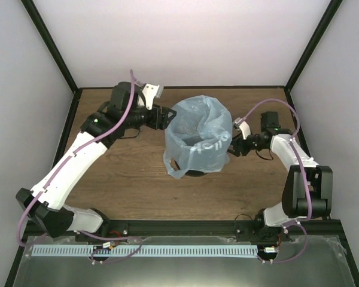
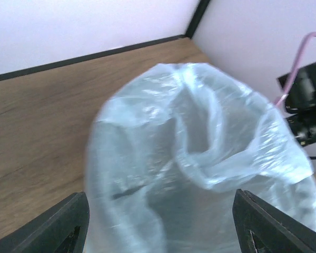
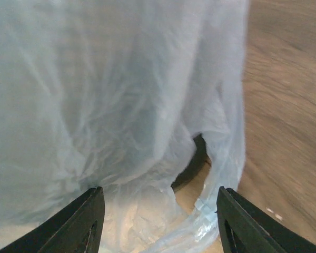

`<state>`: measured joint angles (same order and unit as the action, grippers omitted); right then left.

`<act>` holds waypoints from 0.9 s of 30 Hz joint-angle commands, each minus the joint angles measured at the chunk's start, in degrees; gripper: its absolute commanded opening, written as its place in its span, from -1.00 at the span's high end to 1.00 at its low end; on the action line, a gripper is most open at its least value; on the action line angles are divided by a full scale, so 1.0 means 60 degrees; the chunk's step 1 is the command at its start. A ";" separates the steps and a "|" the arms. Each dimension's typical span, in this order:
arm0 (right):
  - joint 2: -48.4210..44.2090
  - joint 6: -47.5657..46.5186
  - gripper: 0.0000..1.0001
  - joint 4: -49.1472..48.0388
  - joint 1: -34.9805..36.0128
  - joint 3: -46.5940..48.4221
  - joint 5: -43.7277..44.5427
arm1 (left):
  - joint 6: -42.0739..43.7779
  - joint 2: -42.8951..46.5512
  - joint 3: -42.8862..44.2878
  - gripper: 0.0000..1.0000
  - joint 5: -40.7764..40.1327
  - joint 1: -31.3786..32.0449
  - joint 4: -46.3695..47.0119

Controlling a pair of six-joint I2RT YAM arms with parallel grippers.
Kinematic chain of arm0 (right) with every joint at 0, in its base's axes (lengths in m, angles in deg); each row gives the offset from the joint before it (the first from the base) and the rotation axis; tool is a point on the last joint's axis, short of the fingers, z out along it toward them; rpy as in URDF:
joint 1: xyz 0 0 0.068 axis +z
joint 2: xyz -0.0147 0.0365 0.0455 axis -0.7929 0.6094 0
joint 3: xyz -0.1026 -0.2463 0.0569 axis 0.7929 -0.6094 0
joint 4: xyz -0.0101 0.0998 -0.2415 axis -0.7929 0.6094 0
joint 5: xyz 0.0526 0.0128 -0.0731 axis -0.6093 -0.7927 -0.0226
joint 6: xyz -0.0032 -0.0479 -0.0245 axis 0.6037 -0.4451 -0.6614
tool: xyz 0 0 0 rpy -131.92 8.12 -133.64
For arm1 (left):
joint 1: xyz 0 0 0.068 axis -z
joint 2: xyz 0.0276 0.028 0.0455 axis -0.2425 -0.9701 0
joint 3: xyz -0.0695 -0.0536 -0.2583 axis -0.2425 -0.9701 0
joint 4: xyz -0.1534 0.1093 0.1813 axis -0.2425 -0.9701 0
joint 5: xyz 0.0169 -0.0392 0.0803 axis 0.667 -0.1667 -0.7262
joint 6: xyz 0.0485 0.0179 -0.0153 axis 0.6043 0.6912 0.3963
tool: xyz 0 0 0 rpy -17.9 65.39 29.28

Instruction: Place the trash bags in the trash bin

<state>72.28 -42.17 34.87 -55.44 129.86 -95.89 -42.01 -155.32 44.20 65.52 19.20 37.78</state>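
Light-blue translucent plastic bag (image 1: 198, 137) cloaks the round black wire-mesh bin (image 1: 195, 174) mid-tabletop (image 1: 125, 179), draped more outside than in. I see the left end effector (image 1: 163, 118) and right end effector (image 1: 232, 147) both spread wide, gripping nothing. I judge a careless push could tip the bin or snag the hanging handle loop (image 3: 203, 221).

The top camera hangs above and behind me, looking down on the table (image 1: 131, 179), my arms (image 1: 75, 156) rising from the bottom edge. My left wrist camera looks past my left fingers (image 2: 63, 224) in the lower corners, close on the blue bag (image 2: 189, 158), my right arm (image 2: 310, 100) at the right edge. My right wrist camera sits nearer still, the bag filling its frame. All three share that bag.
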 commanded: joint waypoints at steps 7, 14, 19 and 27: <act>-0.1748 -0.0932 -0.25 0.0156 0.2989 -0.1298 -0.0336 | 0.0979 -0.1441 0.1773 -0.51 0.0429 0.1035 -0.2605; -0.2865 -0.0028 -0.30 0.0142 0.3019 -0.1511 0.0582 | 0.1356 -0.2088 0.1635 -0.47 0.0205 0.1107 -0.2944; -0.4646 0.0806 -0.36 -0.0340 0.3011 -0.1898 0.1354 | 0.1506 -0.2871 0.1846 -0.40 0.0437 0.1125 -0.2958; -0.6276 0.1915 -0.70 -0.1889 0.2989 -0.2796 0.3468 | 0.1710 -0.3762 0.1910 -0.35 0.0187 0.1294 -0.2938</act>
<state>35.48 -34.63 28.42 -37.36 114.14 -82.75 -33.24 -176.50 53.88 67.84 26.00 20.64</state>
